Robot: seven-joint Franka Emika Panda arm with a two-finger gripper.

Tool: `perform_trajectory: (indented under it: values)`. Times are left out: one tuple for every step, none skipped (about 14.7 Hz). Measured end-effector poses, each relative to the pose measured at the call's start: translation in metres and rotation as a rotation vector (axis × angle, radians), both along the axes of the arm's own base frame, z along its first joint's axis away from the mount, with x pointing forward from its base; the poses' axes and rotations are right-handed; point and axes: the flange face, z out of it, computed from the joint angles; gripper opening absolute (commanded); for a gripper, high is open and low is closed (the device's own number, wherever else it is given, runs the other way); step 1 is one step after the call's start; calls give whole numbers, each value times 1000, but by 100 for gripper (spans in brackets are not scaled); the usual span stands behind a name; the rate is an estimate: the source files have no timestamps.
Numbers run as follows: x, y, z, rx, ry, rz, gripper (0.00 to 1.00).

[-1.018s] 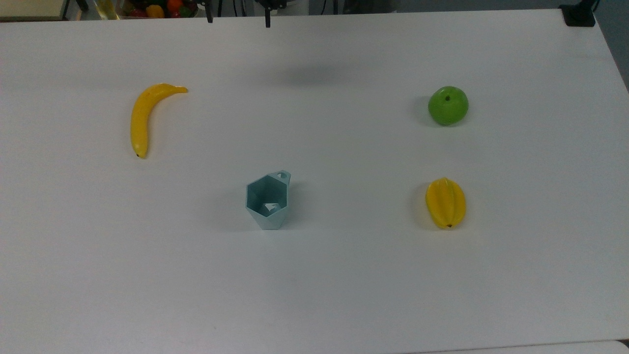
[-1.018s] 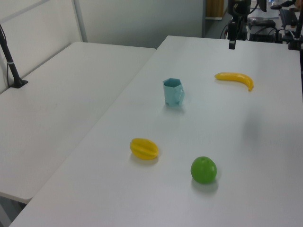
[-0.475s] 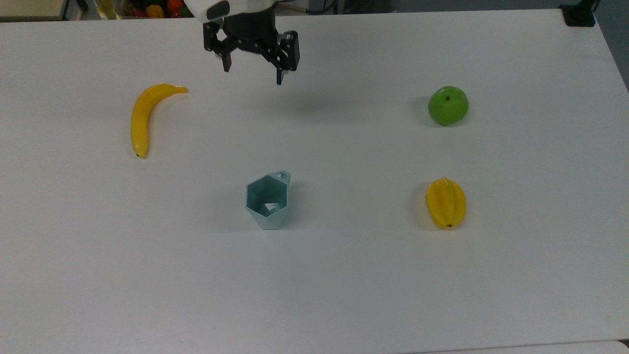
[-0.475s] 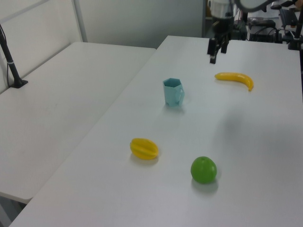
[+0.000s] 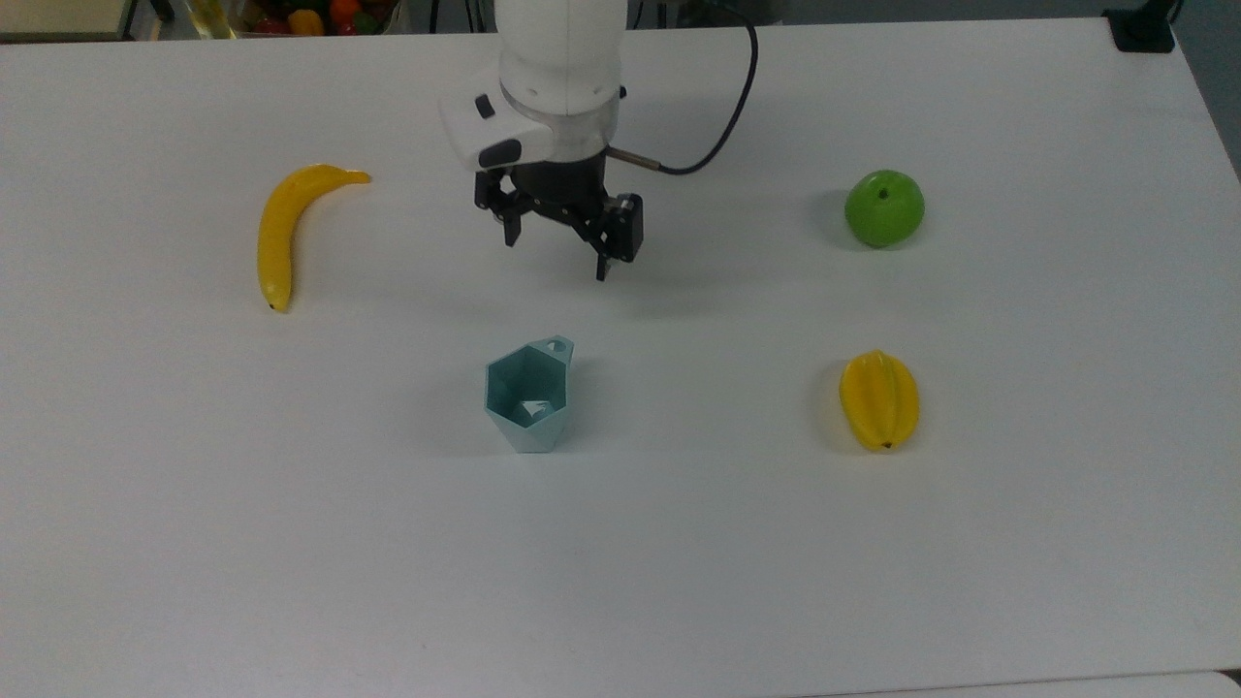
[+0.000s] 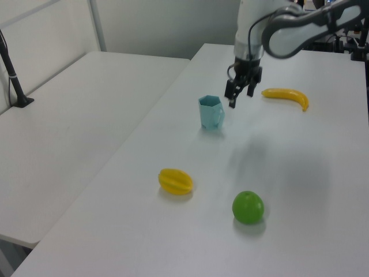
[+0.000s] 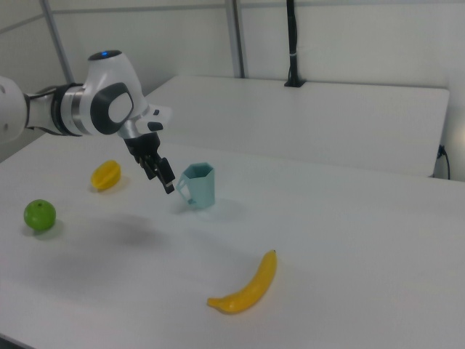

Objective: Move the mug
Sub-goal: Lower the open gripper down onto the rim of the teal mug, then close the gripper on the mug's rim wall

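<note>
The mug point(image 5: 526, 396) is a pale teal faceted cup standing upright on the white table point(image 5: 679, 562), its small pierced handle toward the top view's upper right. It also appears as the mug point(image 6: 210, 112) in the left view and the mug point(image 7: 200, 185) in the right view. My gripper point(image 5: 555, 257) hangs above the table beyond the mug in the top view, apart from it. The gripper point(image 6: 240, 99) is open with nothing between its fingers. In the right view the gripper point(image 7: 161, 178) sits just left of the mug's handle side.
A yellow banana point(image 5: 286, 228) lies at the top view's left. A green apple point(image 5: 883, 207) and a yellow starfruit point(image 5: 879, 399) sit at the top view's right. A black cable point(image 5: 722, 126) trails from the arm's wrist.
The gripper has come from the table's far edge toward the mug, staying open. The mug and the fruit have not moved.
</note>
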Motion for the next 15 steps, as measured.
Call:
perform_trajectory:
  values:
    - [7, 7, -13, -5, -10, -15, 96]
    - [17, 12, -26, -13, -29, -26, 96]
    - [27, 15, -37, -19, -45, -32, 90]
    - [35, 16, -47, -27, -65, -27, 85]
    - [40, 17, -54, -37, -85, -17, 79]
    - [43, 18, -62, -44, -97, -9, 73]
    - [45, 18, -69, -46, -100, -9, 70]
    - [46, 19, -73, -42, -106, -18, 60]
    - [49, 19, -75, -35, -124, -27, 48]
    - [51, 20, -76, -29, -141, -33, 38]
    - [51, 20, -76, -26, -149, -35, 25]
    - [52, 20, -76, -26, -150, -35, 16]
    - [52, 20, -76, -26, -151, -36, 12]
    - [53, 20, -73, -26, -159, -37, 9]
    - [53, 19, -73, -26, -160, -37, 7]
